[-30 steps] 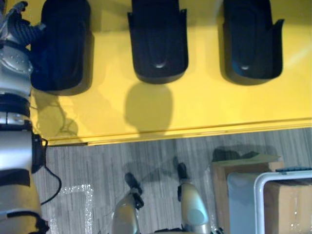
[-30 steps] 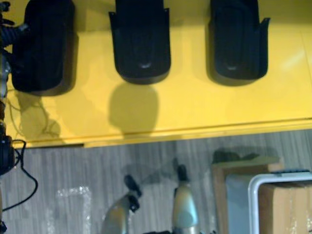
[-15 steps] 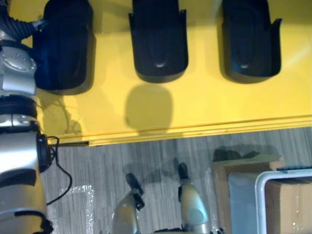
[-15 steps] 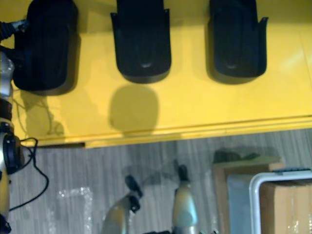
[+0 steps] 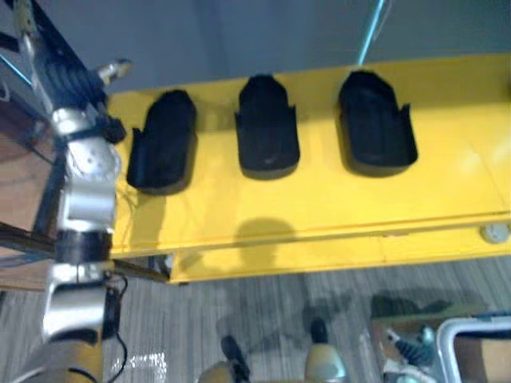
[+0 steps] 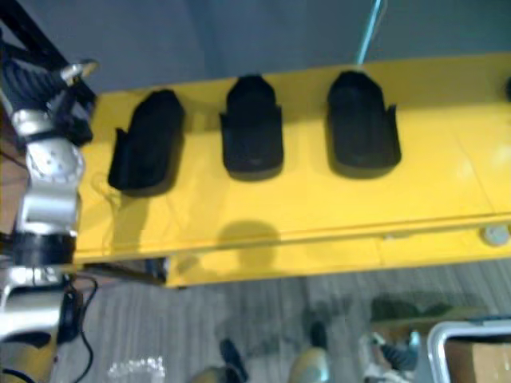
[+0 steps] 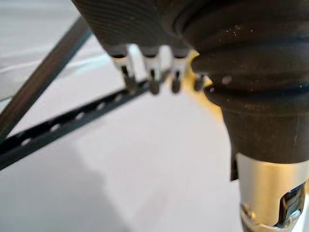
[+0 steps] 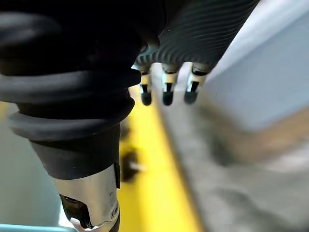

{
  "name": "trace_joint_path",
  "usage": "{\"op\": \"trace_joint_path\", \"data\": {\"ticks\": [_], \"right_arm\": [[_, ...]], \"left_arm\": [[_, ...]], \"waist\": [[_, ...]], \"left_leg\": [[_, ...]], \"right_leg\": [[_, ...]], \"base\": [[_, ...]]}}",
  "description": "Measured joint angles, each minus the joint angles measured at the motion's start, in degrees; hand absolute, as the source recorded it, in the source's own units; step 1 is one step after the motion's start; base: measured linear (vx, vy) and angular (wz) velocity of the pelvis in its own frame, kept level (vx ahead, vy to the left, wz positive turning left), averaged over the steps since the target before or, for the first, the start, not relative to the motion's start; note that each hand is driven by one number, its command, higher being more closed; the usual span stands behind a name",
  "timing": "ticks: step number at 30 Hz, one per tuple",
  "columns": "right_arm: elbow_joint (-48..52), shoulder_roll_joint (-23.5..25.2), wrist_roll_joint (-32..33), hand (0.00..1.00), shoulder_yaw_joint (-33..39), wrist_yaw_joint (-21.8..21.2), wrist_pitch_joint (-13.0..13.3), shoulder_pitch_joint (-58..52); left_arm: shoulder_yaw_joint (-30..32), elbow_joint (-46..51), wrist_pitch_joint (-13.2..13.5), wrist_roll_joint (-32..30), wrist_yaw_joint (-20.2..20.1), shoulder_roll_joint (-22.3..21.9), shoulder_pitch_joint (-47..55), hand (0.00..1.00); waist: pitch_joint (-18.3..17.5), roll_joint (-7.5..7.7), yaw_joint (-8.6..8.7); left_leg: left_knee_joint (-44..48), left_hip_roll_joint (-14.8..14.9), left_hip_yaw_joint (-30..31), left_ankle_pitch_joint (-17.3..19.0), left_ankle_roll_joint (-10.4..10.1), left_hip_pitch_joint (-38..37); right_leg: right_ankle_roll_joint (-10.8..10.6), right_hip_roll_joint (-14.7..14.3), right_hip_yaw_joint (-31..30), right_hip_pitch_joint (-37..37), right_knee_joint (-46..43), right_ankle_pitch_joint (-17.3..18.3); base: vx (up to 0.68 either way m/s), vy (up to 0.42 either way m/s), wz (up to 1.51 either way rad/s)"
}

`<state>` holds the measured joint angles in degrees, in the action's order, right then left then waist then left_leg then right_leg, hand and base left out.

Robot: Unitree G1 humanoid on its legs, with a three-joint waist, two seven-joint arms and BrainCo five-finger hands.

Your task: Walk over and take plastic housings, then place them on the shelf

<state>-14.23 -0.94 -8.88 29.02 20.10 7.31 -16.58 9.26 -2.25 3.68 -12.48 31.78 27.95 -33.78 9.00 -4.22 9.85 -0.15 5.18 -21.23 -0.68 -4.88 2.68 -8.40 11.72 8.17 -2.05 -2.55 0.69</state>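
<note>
Three housings (image 5: 267, 136) are laid in a row on the yellow surface (image 5: 319, 199) — none held; the left hand (image 5: 76, 80) is raised beside the leftmost, fingers straight. The right hand (image 8: 166, 89) is seen with fingers relaxed

A plain grey wall (image 5: 263, 32) rises beyond the left hand (image 5: 73, 80), and a thin teal pole (image 5: 370, 32) slants down it well to that hand's right. Just past the hand's fingers in the left wrist view, a dark perforated strut (image 7: 63, 126) and a plain dark bar (image 7: 43, 77) cross a pale surface (image 7: 120, 169). Below the hand and to its left lies a brown wooden panel (image 5: 20, 171). Far beneath runs grey striped floor (image 5: 239, 311), with a patch of clear plastic wrap (image 5: 144, 363) almost straight under the hand. Well off to the lower right stands a cardboard box (image 5: 483, 359) inside a white rounded frame (image 5: 447, 339). A small pale round knob (image 5: 495, 233) sits above them.
</note>
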Motion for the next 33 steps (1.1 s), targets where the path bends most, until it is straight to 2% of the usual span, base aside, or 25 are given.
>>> {"op": "trace_joint_path", "data": {"ticks": [4, 5, 8, 11, 14, 17, 19, 20, 22, 23, 25, 28, 33], "right_arm": [[16.59, -0.29, -8.45, 0.0, 8.2, 7.15, -1.14, 3.73], [17.28, -0.35, -8.91, 0.0, 8.52, 7.59, -1.18, 4.11], [27.7, -1.02, -14.44, 0.0, 11.69, 14.54, -1.35, 10.07], [33.19, -1.1, -17.52, 0.0, 10.01, 17.97, -1.21, 14.13], [34.62, -2.73, -18.5, 0.0, 6.05, 17.96, -0.52, 15.95], [34.43, -10.26, -14.2, 0.0, 0.03, 13.21, 2.87, 18.39], [31.04, -22.18, -8.78, 0.0, -6.35, 8.14, 5.83, 23.76], [29.36, -25.41, -7.39, 0.0, -8.18, 6.8, 6.49, 25.29], [22.4, -36.42, -0.77, 0.0, -15.61, 0.1, 8.34, 31.75], [20.92, -38.82, 0.77, 0.0, -17.45, -1.72, 8.53, 33.03], [15.42, -47.87, 3.71, 0.0, -25.21, -7.18, 8.96, 38.46], [10.34, -54.51, 5.48, 0.0, -31.88, -11.42, 9.41, 44.9], [8.5, -59.94, 6.6, 0.0, -39.96, -14.28, 10.38, 49.64]], "left_arm": [[4.18, 17.09, 4.44, -3.8, 0.67, -7.68, 11.94, 0.0], [4.26, 17.85, 4.67, -3.84, 0.64, -8.05, 12.55, 0.0], [4.43, 29.54, 9.0, -4.35, 0.59, -17.85, 24.05, 0.0], [2.63, 33.01, 11.26, -4.34, 0.18, -22.88, 32.13, 0.0], [-0.2, 33.54, 12.55, -4.2, -0.56, -25.65, 38.32, 0.0], [-6.41, 29.9, 13.11, -4.37, -2.63, -26.81, 45.64, 0.0], [-9.72, 20.89, 13.51, -5.68, -5.38, -26.7, 49.97, 0.0], [-10.42, 17.66, 13.45, -5.97, -6.14, -26.64, 50.52, 0.0], [-11.97, 5.09, 13.21, -5.96, -9.18, -26.47, 52.35, 0.0], [-12.19, 2.37, 12.99, -5.97, -10.09, -26.47, 52.79, 0.0], [-12.85, -6.51, 12.63, -5.94, -11.99, -26.29, 54.37, 0.0], [-13.04, -14.04, 12.38, -8.38, -13.25, -25.77, 55.78, 0.0], [-12.96, -21.61, 12.41, -10.3, -13.44, -26.11, 57.78, 0.0]], "waist": [[-2.34, 0.08, -0.81], [-2.42, 0.11, -0.94], [-4.85, 0.35, -1.5], [-5.88, 0.52, -2.79], [-6.07, 1.04, -3.34], [-6.07, 1.29, -4.69], [-6.38, 1.61, -4.7], [-6.7, 1.85, -4.71], [-7.55, 3.29, -4.91], [-7.86, 3.7, -5.06], [-7.66, 5.25, -6.03], [-7.89, 6.23, -7.71], [-7.74, 6.15, -9.36]], "left_leg": [[-4.51, -0.51, 0.47, -2.34, -0.25, -3.43], [-4.51, -0.5, 0.46, -2.34, -0.26, -3.58], [-4.54, -0.58, 2.04, -2.55, -0.28, -4.46], [-4.84, -0.6, 3.22, -2.9, -0.48, -4.64], [-4.89, -0.62, 4.26, -3.24, -0.53, -4.62], [-4.94, -0.9, 5.54, -3.6, -0.73, -4.36], [-4.94, -1.01, 6.88, -4.12, -0.83, -3.04], [-4.94, -1.01, 7.29, -4.32, -0.84, -2.52], [-4.92, -0.92, 8.8, -5.27, -0.46, -1.08], [-4.91, -0.89, 9.15, -5.38, -0.45, -0.78], [-4.9, -0.84, 10.09, -5.91, -0.14, -0.61], [-4.9, -0.85, 10.82, -5.94, -0.1, -0.59], [-4.99, -0.48, 11.7, -6.34, -0.12, -0.63]], "right_leg": [[0.0, -0.26, 1.3, 2.26, 0.52, 0.01], [0.0, -0.26, 1.28, 2.36, 0.52, 0.01], [0.03, -0.25, 2.88, 4.43, 0.91, 0.06], [0.07, -0.26, 3.94, 5.35, 1.02, 0.18], [0.47, -0.27, 4.9, 5.89, 1.0, 0.68], [-0.14, 0.08, 6.01, 6.18, 0.95, 1.24], [-0.48, 0.12, 7.53, 6.02, 1.28, 1.13], [-0.59, 0.09, 7.83, 5.72, 1.33, 1.05], [-0.74, -0.23, 9.14, 5.38, 1.42, 0.21], [-0.7, -0.36, 9.33, 5.36, 1.39, 0.0], [-0.63, -0.52, 10.59, 6.14, 1.54, -0.35], [-0.43, -0.55, 10.93, 6.35, 1.56, -0.22], [0.03, -0.81, 12.02, 6.98, 1.39, 0.13]], "base": [[-0.01, 0.007, 0.1], [0.0, 0.0, 0.0], [-0.01, 0.003, 0.18], [-0.07, 0.008, 0.19], [-0.08, 0.007, 0.22], [-0.08, 0.024, 0.2], [-0.05, 0.011, 0.28], [-0.03, 0.002, 0.33], [0.0, -0.008, 0.28], [0.04, -0.017, 0.28], [0.06, -0.019, 0.22], [0.02, -0.009, 0.14], [-0.03, -0.012, 0.08]]}}
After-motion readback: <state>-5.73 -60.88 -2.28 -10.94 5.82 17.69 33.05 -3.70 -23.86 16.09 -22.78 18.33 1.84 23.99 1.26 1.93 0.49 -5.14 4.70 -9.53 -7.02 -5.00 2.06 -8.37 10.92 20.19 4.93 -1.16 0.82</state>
